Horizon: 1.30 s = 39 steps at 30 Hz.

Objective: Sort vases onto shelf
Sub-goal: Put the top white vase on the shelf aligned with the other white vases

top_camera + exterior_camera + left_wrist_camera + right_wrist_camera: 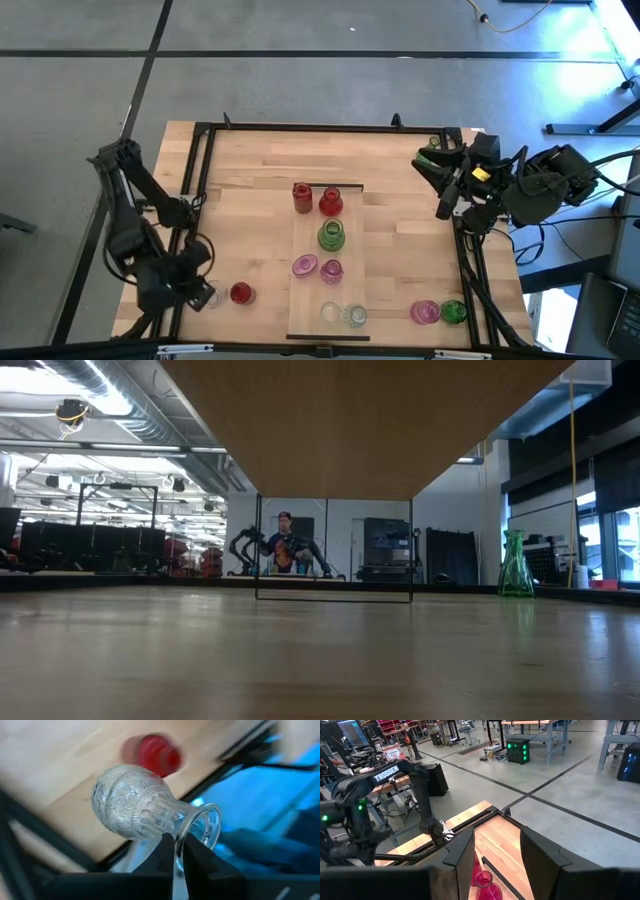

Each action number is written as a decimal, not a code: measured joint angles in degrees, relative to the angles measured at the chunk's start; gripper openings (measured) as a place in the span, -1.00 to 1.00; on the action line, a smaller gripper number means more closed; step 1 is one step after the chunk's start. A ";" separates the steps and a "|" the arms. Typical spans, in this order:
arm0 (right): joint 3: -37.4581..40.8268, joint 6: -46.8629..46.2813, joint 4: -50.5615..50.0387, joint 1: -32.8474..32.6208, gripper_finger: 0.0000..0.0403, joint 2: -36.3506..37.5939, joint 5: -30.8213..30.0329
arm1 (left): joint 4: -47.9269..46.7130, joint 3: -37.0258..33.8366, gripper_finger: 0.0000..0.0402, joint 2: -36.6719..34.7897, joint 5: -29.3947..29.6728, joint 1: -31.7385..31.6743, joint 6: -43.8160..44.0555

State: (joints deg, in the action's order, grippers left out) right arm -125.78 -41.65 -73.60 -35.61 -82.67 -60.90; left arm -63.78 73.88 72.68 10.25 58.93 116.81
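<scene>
Left end effector [178, 851] pinches clear vase [142, 807] by its rim, lifted for shelf [327, 262]; right end effector [496, 851] half-open, idle.

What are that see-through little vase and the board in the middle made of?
The clear vase, pinched at its rim by the left end effector, looks like pressed glass: transparent, glossy, with an embossed pattern. The shelf looks like pale, matte wood with visible grain.
</scene>
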 joint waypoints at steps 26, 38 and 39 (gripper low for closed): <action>0.02 0.09 -0.76 0.00 -0.27 0.00 -2.60 | 23.71 0.14 -0.96 -7.46 -3.43 -14.26 -17.65; 0.01 -0.40 -0.72 0.00 -0.27 0.00 0.44 | 28.38 3.57 -0.97 1.46 -17.00 -27.66 -32.08; 0.02 -0.39 -0.72 0.02 -0.27 0.00 0.51 | 27.79 4.76 -0.97 2.58 -17.08 -27.79 -32.96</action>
State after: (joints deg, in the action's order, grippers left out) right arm -125.75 -42.04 -74.32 -35.60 -82.67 -60.40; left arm -35.99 78.63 75.26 -6.83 31.15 83.85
